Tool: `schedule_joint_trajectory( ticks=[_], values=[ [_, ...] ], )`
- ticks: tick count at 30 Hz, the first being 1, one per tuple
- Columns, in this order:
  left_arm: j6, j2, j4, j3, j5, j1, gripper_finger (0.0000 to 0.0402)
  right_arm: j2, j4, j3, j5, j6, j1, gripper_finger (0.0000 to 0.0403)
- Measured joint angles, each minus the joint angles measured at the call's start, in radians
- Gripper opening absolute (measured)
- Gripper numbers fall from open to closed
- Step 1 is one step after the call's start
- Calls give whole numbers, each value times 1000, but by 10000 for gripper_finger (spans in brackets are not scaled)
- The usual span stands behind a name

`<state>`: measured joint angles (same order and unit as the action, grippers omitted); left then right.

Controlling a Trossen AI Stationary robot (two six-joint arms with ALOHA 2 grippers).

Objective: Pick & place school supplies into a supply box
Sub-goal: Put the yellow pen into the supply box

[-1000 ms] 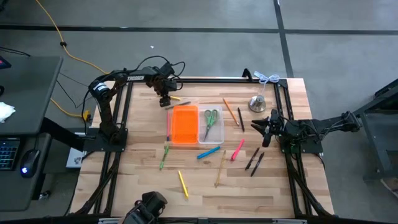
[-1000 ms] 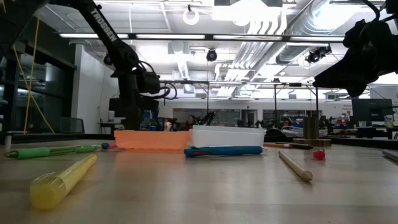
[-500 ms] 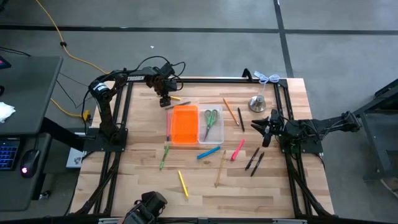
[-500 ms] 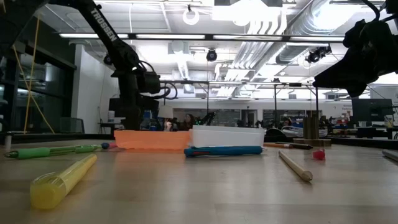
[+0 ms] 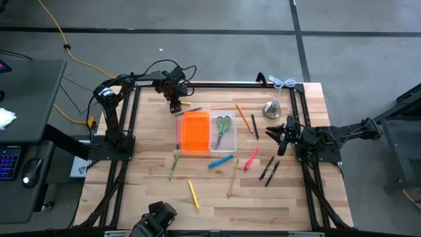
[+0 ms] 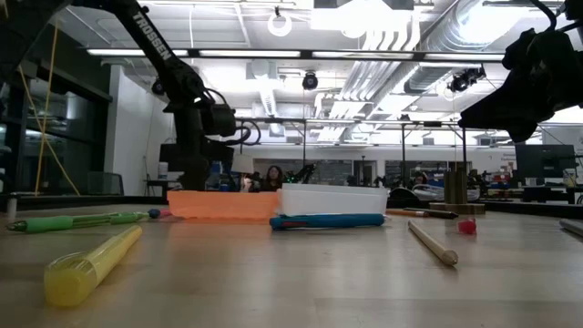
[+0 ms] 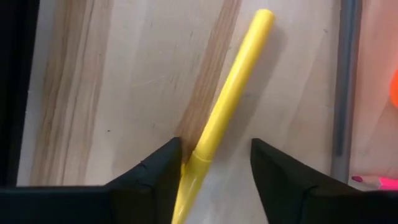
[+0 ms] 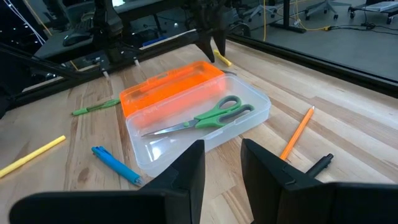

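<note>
Glossy plastic marker, wood table

Bright, even overhead ceiling lights (glaring in the low view), soft shadows.

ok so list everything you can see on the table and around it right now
plastic supply box: one, orange half and clear half, table middle
green-handled scissors: one, in the clear half
yellow marker: one, beside the box's far end
yellow pen: one, near front edge
green pen: one, in front of the box
blue pen: one, in front of the box
pink marker: one, right of the blue pen
tan pencil: one, front middle
orange pencil: one, right of the box
black pens: three, right side
silver bell-shaped metal object: one, far right
wooden table: one
left gripper: open, straddling the yellow marker
right gripper: open, empty, right side
</note>
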<state>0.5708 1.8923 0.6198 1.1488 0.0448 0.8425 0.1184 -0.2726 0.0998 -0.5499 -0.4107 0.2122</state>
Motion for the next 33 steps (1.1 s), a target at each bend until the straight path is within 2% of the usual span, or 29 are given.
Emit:
schedule_joint_trajectory(
  ticks=[9, 19, 22, 28, 33],
  values=[
    [-29, 0, -7, 3, -7, 0, 128, 0, 0, 0, 0, 0, 0, 83],
    [-56, 7, 92, 138, -68, 4, 22, 0, 0, 0, 0, 0, 0, 83],
    [-57, 7, 155, 189, -83, 2, 14, 0, 0, 0, 0, 0, 0, 83],
    [-123, 7, 295, 334, -88, 2, 25, 0, 0, 0, 0, 0, 0, 83],
    [-183, 5, 396, 463, -42, -1, 8, 0, 0, 0, 0, 0, 0, 83]
  ],
)
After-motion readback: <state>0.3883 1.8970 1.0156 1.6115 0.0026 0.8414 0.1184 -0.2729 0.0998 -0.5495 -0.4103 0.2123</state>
